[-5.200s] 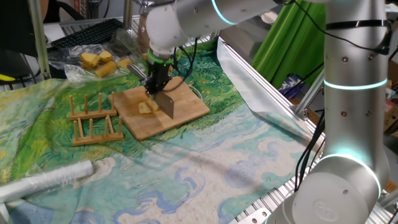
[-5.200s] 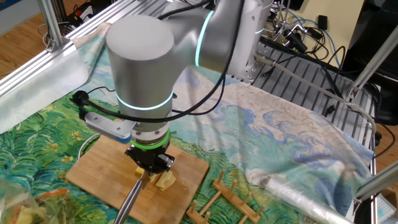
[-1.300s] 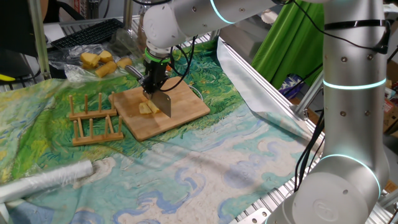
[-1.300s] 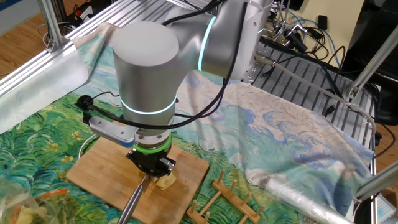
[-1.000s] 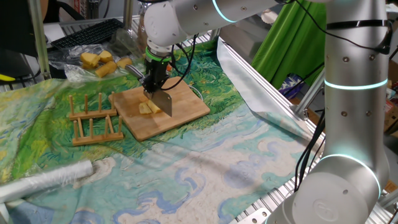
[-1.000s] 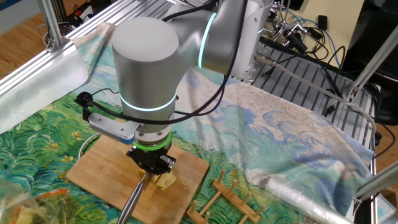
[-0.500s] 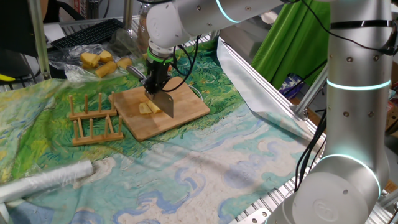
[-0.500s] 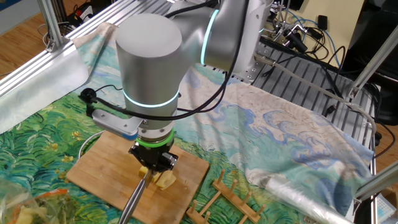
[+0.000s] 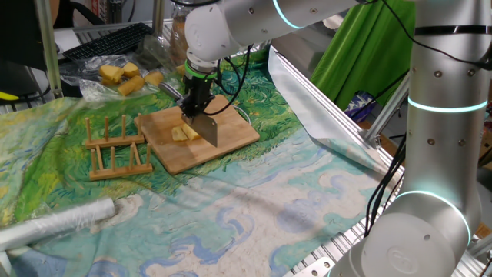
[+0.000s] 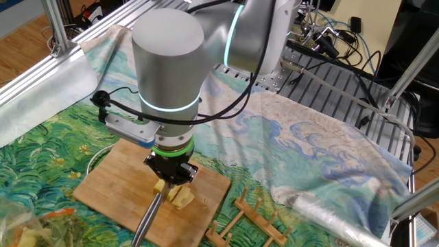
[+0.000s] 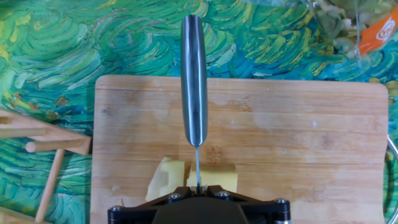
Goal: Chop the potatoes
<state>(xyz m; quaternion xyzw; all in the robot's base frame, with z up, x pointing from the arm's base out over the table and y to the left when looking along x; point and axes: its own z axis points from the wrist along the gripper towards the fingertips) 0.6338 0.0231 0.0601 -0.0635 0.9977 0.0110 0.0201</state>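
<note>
The potato [image 9: 181, 134] lies in pale-yellow pieces on a bamboo cutting board [image 9: 234, 137]. My gripper [image 9: 194, 105] is shut on a steel knife [image 9: 206, 129], whose blade stands edge-down at the potato. In the hand view the knife handle [image 11: 194, 81] runs away from my gripper [image 11: 196, 189], and the thin blade sits between potato pieces [image 11: 166, 178], two on its left and one on its right. In the other fixed view my gripper [image 10: 171, 175] is over the potato [image 10: 181, 199] on the board [image 10: 113, 189], with the knife handle [image 10: 147, 223] pointing to the front.
A wooden peg rack [image 9: 115, 150] stands left of the board; it also shows in the other fixed view [image 10: 255, 219] and the hand view [image 11: 45, 149]. A plastic bag with potato chunks [image 9: 123, 77] lies behind. A foil roll [image 9: 54, 223] lies at the front left.
My gripper with the knife has shifted slightly to the right over the board. The potato pieces have stayed in place.
</note>
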